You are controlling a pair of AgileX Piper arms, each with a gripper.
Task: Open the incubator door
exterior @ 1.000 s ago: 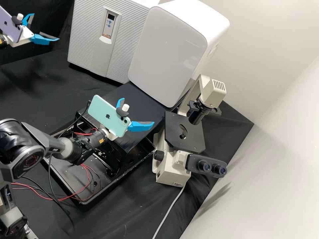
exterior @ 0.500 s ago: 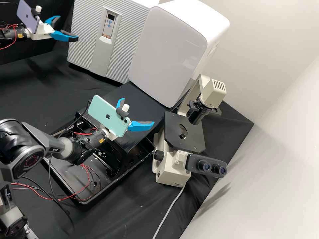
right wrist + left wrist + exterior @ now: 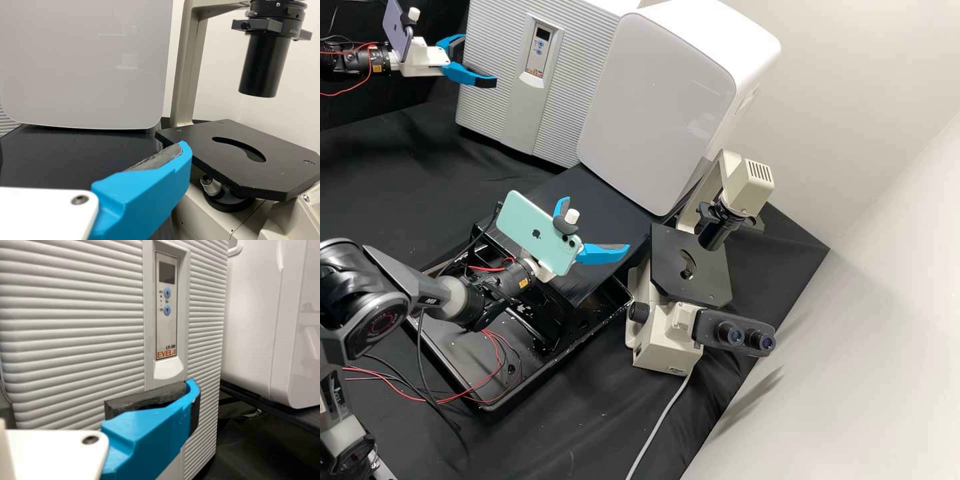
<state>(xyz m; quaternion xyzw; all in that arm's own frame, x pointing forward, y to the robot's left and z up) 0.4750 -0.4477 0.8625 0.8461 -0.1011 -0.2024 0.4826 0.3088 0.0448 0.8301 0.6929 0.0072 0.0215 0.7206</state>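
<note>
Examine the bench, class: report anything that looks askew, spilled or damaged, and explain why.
Loose red wires loop untidily across the black tray, where they might snag. Pale specks dot the tray's rim, like debris or chipping; I can't tell which. The incubator and microscope stand upright, with no visible damage.

The left pincer point(image 3: 479, 60) and the right pincer point(image 3: 597, 223) (both blue-fingered) gape in mid-air.

The left claw point(image 3: 480, 62) gapes beside the incubator point(image 3: 519, 127) (its ridged door point(image 3: 570, 87) is shut).
</note>
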